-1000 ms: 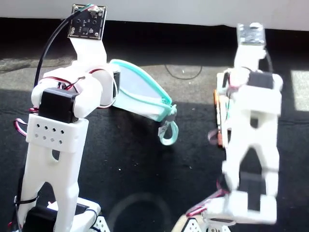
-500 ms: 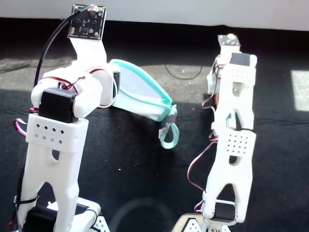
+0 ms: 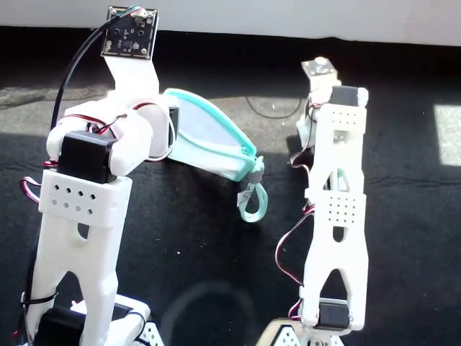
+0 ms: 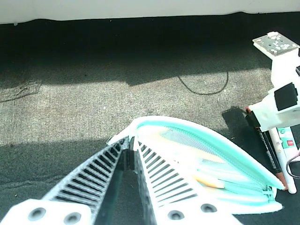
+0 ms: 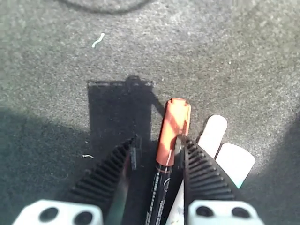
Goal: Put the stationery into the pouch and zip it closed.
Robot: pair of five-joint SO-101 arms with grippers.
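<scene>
The right tool [image 5: 158,141] straddles, open, one orange-capped pen [image 5: 172,117]; left tool [image 4: 131,144] pinches the one pouch [image 4: 206,147].

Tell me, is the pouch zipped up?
No, open. The pouch mouth gapes wide, and a yellow item shows inside.

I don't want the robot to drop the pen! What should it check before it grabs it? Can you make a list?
1. The pouch is open: ok, unzipped and gaping.
2. The left gripper holds the pouch rim: ok, shut on it.
3. The right gripper is open: ok.
4. The orange-capped pen lies between its fingers: ok, though nearer one finger.
5. The white pens are out of the way: not ok, they lie right beside that finger.
6. Room left in the pouch: cannot tell.
</scene>
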